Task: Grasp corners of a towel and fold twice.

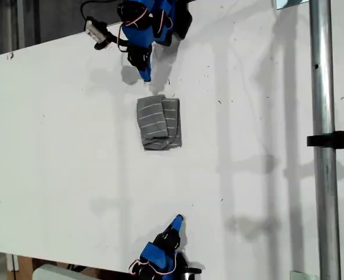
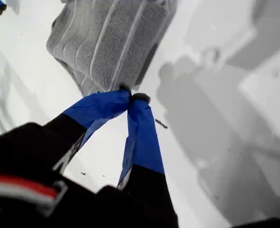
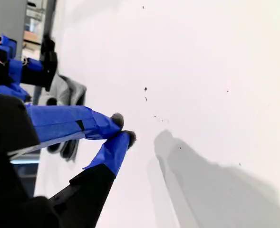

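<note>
Lying folded on table (image 1: 72,146): towel (image 1: 159,122)

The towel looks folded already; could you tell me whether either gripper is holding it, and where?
Nothing is held: my first gripper and my second gripper are shut and empty, clear of the towel.

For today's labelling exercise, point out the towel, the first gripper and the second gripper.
towel (image 1: 159,123): exterior view, middle of the folded cloth.
first gripper (image 2: 131,99): first wrist view, where the blue tips meet.
second gripper (image 3: 122,128): second wrist view, between the closed tips.
</note>
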Robot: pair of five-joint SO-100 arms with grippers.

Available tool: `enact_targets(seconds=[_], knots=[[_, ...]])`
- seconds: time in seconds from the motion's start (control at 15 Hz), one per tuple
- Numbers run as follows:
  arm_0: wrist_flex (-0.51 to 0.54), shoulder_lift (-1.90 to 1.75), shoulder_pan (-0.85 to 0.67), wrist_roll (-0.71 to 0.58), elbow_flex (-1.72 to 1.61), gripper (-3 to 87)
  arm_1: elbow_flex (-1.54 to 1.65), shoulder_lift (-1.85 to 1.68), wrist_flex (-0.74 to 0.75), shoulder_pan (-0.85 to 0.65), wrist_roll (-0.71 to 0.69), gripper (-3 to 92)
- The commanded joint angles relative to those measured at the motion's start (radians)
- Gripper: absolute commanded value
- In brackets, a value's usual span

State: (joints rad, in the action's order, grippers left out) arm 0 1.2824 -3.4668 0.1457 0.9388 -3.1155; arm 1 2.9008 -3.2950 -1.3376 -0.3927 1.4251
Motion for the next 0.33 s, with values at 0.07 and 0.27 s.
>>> enact_targets(seconds=[0.07,0.27], knots=[[-0.002,-0.006,-0.014,-0.008,-0.009,0.3,-0.009,0.006,-0.078,-0.057,0.078,6.2],[-0.002,-0.006,-0.015,-0.008,-0.009,0.3,-0.009,0.006,-0.078,-0.078,0.078,6.2]])
